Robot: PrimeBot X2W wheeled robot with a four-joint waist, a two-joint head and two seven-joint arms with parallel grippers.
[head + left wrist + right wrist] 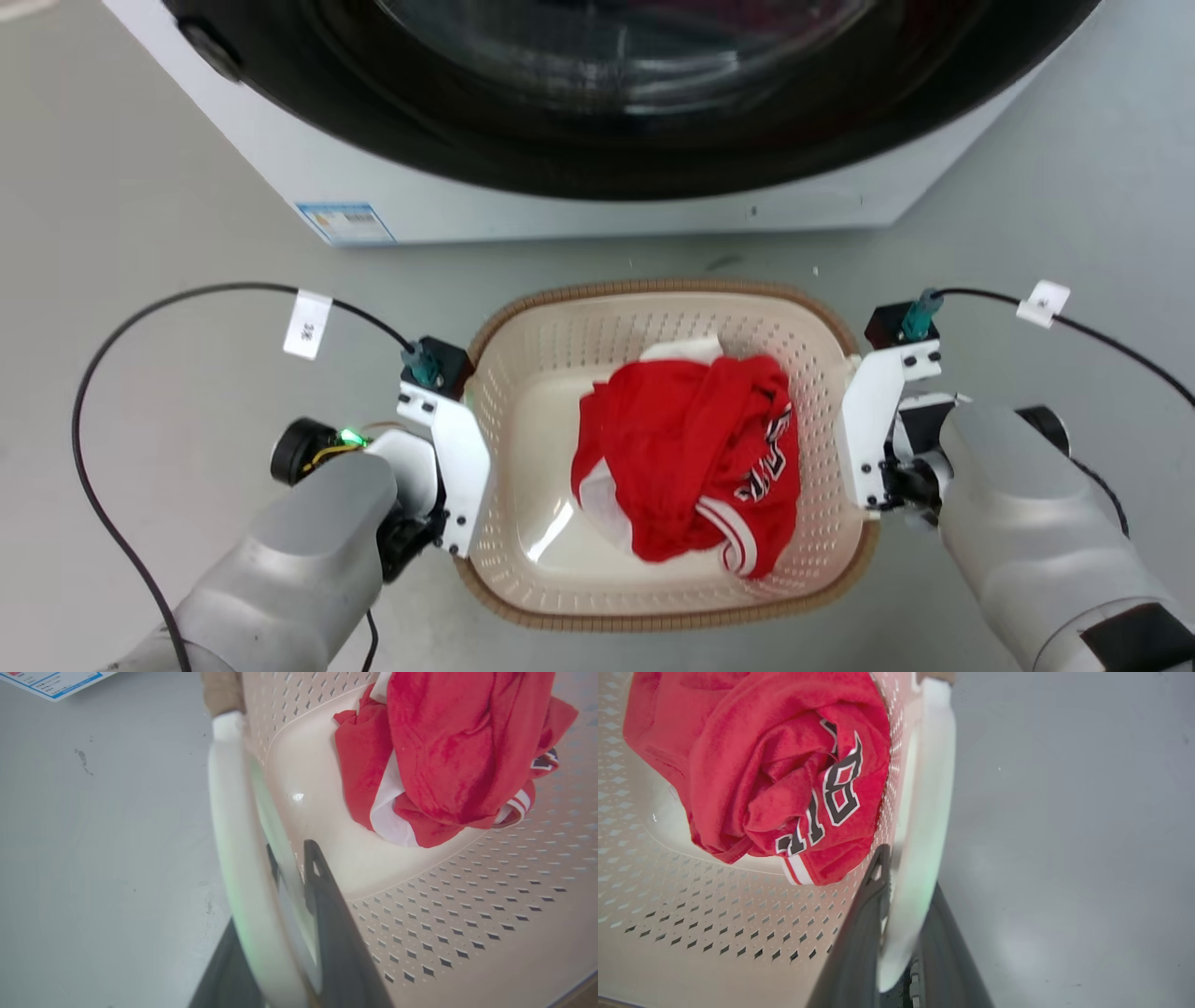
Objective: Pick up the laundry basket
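The laundry basket (532,373) is cream and perforated with a brown woven-look rim, and it sits before me on the grey floor. A crumpled red jersey (691,457) lies inside it. My left gripper (471,439) is at the basket's left side. In the left wrist view its dark fingers (322,896) straddle the white handle (233,835), shut on it. My right gripper (854,439) is at the right side. There its fingers (868,905) clamp the other white handle (920,812). I cannot tell whether the basket is off the floor.
A white front-loading washer (420,196) with a dark round door (597,93) stands just beyond the basket. Black cables (187,294) loop out from both wrists over the grey floor (140,187).
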